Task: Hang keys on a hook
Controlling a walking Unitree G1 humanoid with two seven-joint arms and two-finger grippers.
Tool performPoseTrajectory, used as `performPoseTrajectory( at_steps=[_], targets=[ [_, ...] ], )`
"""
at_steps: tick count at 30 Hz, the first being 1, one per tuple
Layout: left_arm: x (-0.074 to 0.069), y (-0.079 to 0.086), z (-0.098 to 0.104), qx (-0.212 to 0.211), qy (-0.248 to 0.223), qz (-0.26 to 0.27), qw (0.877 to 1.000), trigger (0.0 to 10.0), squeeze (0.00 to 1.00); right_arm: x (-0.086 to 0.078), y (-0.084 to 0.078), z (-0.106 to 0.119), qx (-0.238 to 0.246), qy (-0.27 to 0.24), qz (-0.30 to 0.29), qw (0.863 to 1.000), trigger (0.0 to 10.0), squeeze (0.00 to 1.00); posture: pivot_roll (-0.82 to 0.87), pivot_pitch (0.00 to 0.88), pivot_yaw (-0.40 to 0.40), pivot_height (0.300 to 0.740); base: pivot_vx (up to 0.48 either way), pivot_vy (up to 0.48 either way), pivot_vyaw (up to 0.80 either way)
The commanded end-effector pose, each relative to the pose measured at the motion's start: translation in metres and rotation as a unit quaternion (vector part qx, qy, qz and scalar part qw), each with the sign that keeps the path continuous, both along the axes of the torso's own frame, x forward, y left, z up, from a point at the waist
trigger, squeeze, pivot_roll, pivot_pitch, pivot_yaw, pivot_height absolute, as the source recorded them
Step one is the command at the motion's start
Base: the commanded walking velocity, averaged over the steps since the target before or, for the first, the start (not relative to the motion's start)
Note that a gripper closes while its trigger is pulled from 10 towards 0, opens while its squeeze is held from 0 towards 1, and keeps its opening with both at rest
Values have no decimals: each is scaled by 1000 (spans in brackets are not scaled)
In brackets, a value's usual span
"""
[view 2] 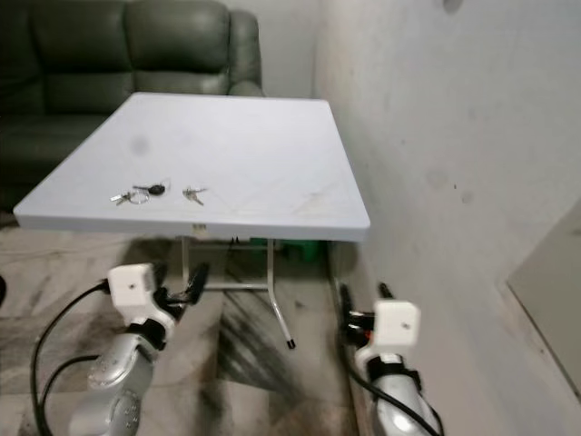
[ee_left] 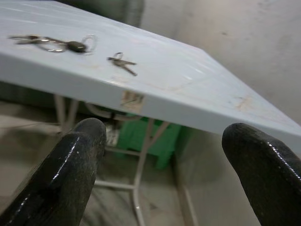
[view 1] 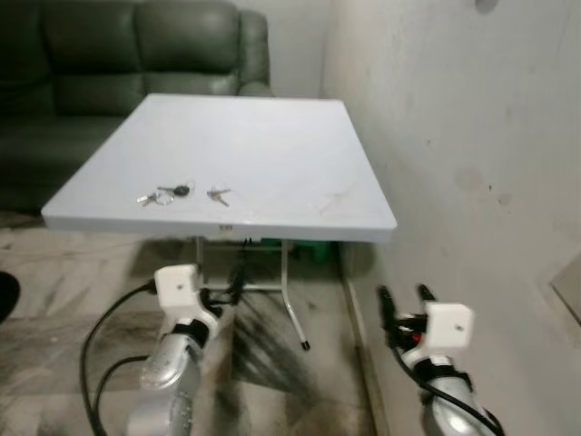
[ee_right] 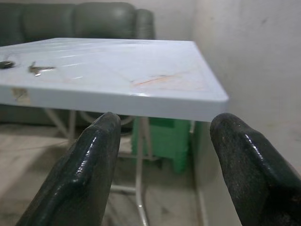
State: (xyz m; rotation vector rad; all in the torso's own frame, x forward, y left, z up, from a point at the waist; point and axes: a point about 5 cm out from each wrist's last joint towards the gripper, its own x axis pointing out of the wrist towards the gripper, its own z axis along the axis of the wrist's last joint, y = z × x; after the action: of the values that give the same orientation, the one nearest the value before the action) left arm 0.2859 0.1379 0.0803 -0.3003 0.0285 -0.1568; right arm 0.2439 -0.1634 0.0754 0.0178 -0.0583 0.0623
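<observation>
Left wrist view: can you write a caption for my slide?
Open left gripper in front of the white square table's edge, two small metal key bunches lying on top.

A white table (view 1: pixel 272 163) stands beside the wall. Near its front edge lie a key bunch (view 1: pixel 163 194) and, just beside it, smaller keys (view 1: pixel 218 195), apart.

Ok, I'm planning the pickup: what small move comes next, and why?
Probably move the left gripper toward the small key set near the table's front edge. Both grippers hang open in front of the table, the right gripper farther from the keys.
</observation>
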Motion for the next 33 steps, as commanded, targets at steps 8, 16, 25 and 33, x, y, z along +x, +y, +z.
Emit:
performPoseTrajectory(
  at_steps=[8, 16, 25, 33],
  targets=[
    [5, -4, 1, 7, 8, -8, 1000, 10000, 0, 4, 0, 3, 14, -2, 0, 1000, 10000, 0, -45, 0, -37, 740, 0, 0, 248],
    [9, 1, 1, 6, 10, -5, 1000, 10000, 0, 5, 0, 7, 8, -9, 4, 1000, 10000, 0, -47, 0, -36, 740, 0, 30, 0],
    [13, 4, 4, 5, 6, -2, 1000, 10000, 0, 6, 0, 10, 7, -13, 7, 1000, 10000, 0, -46, 0, -39, 740, 0, 452, 0],
    [13, 4, 3, 1, 5, -1, 1000, 10000, 0, 6, 1, 9, 7, -10, 10, 1000, 10000, 0, -44, 0, -44, 740, 0, 472, 0]
  ],
)
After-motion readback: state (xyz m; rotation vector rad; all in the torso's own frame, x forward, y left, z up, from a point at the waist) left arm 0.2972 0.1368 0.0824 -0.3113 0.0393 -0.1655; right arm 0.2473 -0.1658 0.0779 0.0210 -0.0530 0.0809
